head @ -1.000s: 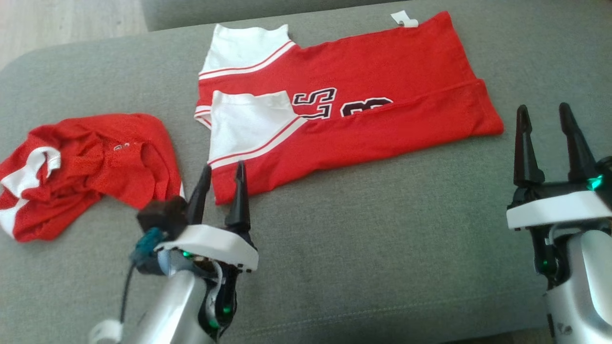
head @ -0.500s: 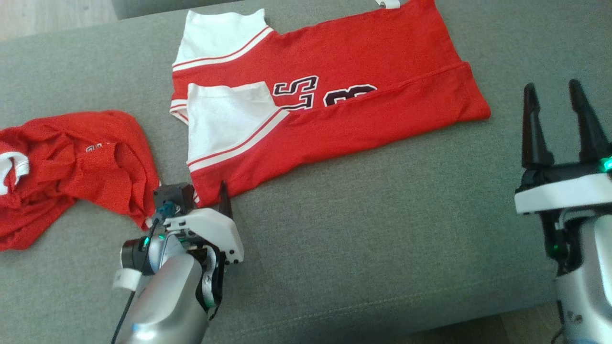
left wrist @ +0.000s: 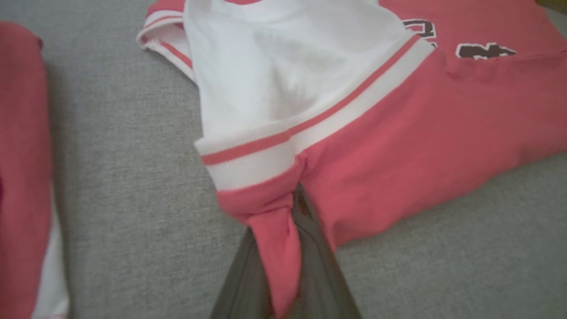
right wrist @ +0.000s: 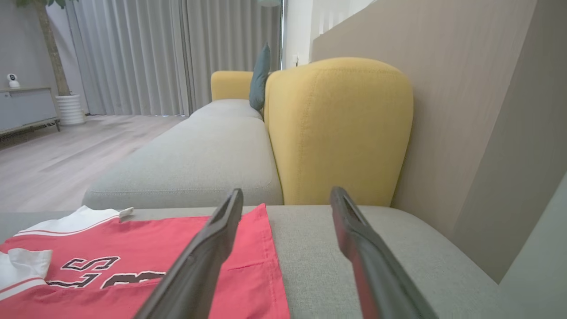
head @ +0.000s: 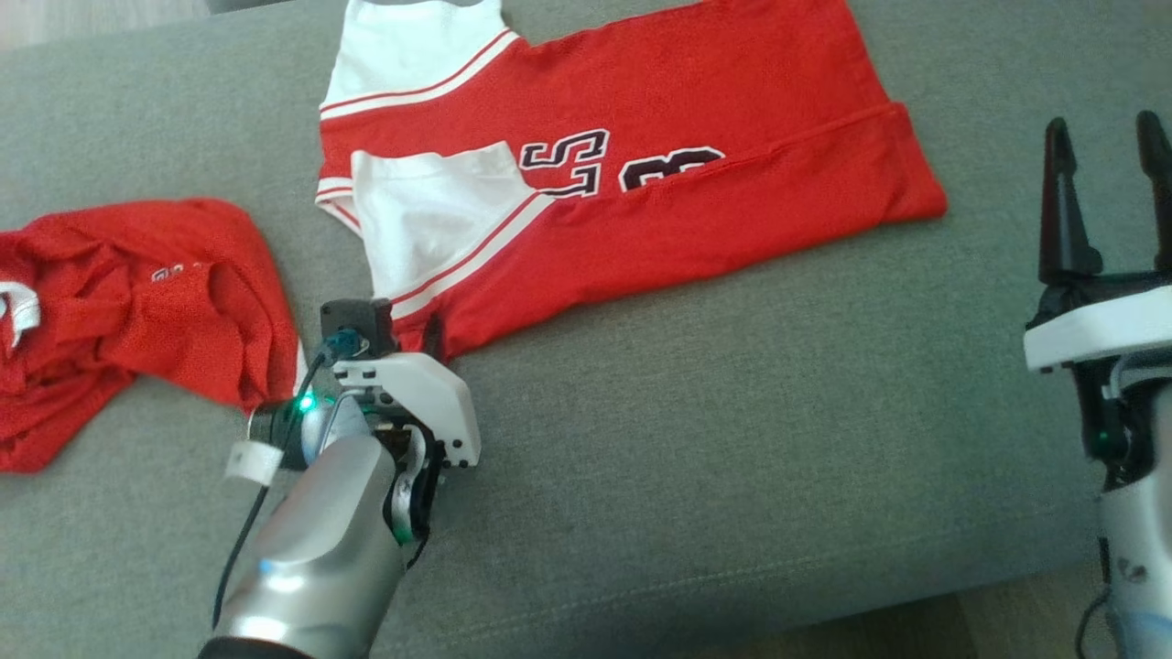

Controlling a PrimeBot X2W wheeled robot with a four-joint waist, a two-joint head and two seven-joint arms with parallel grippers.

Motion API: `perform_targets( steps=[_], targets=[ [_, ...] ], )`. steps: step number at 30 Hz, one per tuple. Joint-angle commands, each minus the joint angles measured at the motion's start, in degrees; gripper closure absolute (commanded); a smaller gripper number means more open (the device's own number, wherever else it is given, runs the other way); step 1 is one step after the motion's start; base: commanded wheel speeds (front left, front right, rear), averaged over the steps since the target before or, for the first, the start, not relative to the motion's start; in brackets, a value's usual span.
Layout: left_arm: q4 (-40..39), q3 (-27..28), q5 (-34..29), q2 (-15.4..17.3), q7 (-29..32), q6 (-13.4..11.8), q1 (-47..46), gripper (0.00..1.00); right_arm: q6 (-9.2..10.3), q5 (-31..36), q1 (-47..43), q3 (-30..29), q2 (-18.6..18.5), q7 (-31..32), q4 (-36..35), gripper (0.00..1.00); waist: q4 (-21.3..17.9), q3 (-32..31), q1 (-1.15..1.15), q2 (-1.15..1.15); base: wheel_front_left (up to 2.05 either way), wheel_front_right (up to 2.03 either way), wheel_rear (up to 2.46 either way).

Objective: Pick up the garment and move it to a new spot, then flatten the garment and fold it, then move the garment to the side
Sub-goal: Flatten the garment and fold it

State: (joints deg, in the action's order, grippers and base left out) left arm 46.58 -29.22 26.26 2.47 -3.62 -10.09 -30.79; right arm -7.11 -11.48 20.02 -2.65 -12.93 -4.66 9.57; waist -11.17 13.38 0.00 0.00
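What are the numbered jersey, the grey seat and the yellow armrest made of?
The numbered jersey: soft matte knit, likely cotton or polyester; it bunches where pinched.
The grey seat: woven upholstery, with a visible heathered weave and a stitched seam.
The yellow armrest: similar matte fabric over padding, judging by its rounded shape and seams.

Pretty clearly a home living room: grey sofa (right wrist: 195, 164) with a yellow backrest (right wrist: 339, 128), teal cushion (right wrist: 259, 75), long curtains (right wrist: 133, 53), wood floor (right wrist: 53, 155), potted plant (right wrist: 70, 108) in the corner.

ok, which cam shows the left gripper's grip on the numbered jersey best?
Left wrist view: numbered jersey corner pinched in the left gripper. Head view: wrist housing mostly hides the pinch. Right wrist view: its hem end.
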Motion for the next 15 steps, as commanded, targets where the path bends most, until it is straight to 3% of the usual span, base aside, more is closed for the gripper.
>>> perform_targets(
  steps=[1, 7, 15],
  targets=[
    [0.37, 0.88, 0.66, 0.59, -0.56, -0.2, 0.34, 1.0, -0.37, 0.42, 1.88, 0.21, -0.7, 0.68, -0.97, 0.0, 0.45, 0.21, 0.0, 0.0, 0.0, 0.0, 0.0],
    [-3.25, 1.04, 1.17, 0.49, -7.35, -0.56, -1.21, 1.0, -0.37, 0.01, 3.84, -1.31, -0.29, 4.61, 4.66, 0.0, 2.51, 0.88, 0.0, 0.0, 0.0, 0.0, 0.0],
    [-9.38, -1.02, 1.0, 0.44, -9.61, -0.8, -1.73, 1.0, -0.37, -0.14, 8.43, -3.1, 0.27, 10.77, 15.61, 0.0, 5.13, 1.81, 0.0, 0.0, 0.0, 0.0, 0.0]
  ],
)
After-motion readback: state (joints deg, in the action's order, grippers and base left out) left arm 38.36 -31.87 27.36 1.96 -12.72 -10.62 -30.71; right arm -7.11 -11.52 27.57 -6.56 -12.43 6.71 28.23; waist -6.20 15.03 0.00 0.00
